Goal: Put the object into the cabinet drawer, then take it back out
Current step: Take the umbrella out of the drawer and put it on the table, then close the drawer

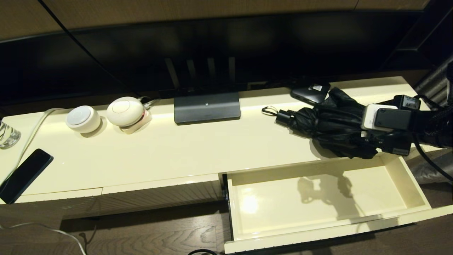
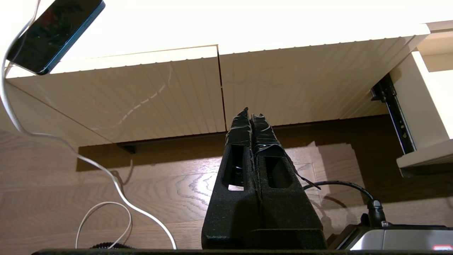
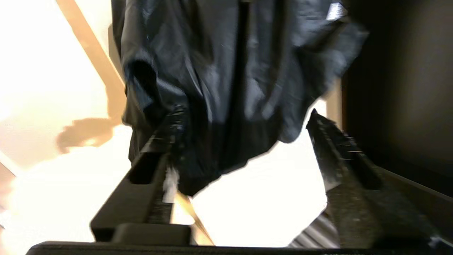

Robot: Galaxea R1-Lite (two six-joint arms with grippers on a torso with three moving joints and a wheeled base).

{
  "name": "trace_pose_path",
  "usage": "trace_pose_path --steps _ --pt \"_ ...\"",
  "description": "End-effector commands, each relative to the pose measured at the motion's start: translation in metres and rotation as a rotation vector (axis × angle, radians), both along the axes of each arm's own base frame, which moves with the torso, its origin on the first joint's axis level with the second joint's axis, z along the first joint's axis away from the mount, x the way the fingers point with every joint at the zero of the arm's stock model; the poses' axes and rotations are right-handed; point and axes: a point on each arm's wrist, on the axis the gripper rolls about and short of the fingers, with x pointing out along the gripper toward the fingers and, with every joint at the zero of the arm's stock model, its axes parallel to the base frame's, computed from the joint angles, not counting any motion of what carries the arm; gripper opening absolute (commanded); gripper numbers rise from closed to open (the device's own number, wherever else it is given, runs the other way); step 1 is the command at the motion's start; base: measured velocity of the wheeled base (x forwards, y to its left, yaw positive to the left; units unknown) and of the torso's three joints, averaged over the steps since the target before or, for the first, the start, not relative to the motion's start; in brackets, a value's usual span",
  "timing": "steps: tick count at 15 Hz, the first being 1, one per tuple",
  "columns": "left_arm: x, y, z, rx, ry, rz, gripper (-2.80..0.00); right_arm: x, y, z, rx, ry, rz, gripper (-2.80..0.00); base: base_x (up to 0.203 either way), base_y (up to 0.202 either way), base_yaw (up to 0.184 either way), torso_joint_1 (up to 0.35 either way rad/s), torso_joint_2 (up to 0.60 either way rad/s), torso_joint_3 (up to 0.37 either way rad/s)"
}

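Drawer holds nothing (umbrella lies on the cabinet top).

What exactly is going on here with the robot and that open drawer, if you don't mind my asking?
The robot's right hand is open around the fabric end of the black folding umbrella, which lies on the cream cabinet top just behind the open cabinet drawer. The drawer holds nothing. Whether the umbrella is about to be picked up or was just set down cannot be told. The left hand is shut and parked in front of the cabinet, higher than its top.
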Motion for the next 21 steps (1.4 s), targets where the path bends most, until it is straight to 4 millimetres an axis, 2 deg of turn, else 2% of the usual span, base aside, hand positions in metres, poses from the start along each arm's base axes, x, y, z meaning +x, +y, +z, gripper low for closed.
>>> trace_pose_path --steps 1,2,4,5,7,11,13,15,21 --pt "0.000 0.000 -0.001 0.000 0.004 0.001 -2.80 -0.030 -0.003 0.015 -0.035 -0.076 0.018 0.00 0.000 0.000 0.000 0.000 0.00 0.000" --pt "0.000 0.000 -0.001 0.000 0.004 0.001 -2.80 -0.045 -0.006 0.015 -0.065 -0.090 0.023 0.00 0.000 0.000 0.000 0.000 0.00 0.000" --pt "0.000 0.000 -0.001 0.000 0.004 0.001 -2.80 -0.073 -0.013 -0.003 -0.107 -0.027 0.020 0.00 0.000 0.000 0.000 0.000 0.00 0.000" --pt "0.000 0.000 -0.001 0.000 0.004 0.001 -2.80 -0.085 -0.015 -0.013 -0.117 0.013 0.018 -2.80 0.000 0.000 0.000 0.000 0.00 0.000" --pt "0.000 0.000 -0.001 0.000 0.004 0.001 -2.80 -0.101 -0.017 -0.028 -0.127 0.085 0.026 -2.80 0.000 0.000 0.000 0.000 0.00 0.000" --pt "0.000 0.000 -0.001 0.000 0.004 0.001 -2.80 -0.119 -0.016 -0.043 -0.131 0.207 0.054 -2.80 0.000 0.000 0.000 0.000 0.00 0.000" --pt "0.000 0.000 -0.001 0.000 0.004 0.001 -2.80 -0.122 -0.011 -0.050 -0.134 0.258 0.095 -2.80 0.000 0.000 0.000 0.000 0.00 0.000" --pt "0.000 0.000 -0.001 0.000 0.004 0.001 -2.80 -0.124 0.001 -0.066 -0.149 0.345 0.188 -2.80 0.000 0.000 0.000 0.000 0.00 0.000" --pt "0.000 0.000 -0.001 0.000 0.005 0.001 -2.80 -0.114 0.020 -0.098 -0.184 0.527 0.323 -2.80 0.000 0.000 0.000 0.000 0.00 0.000"
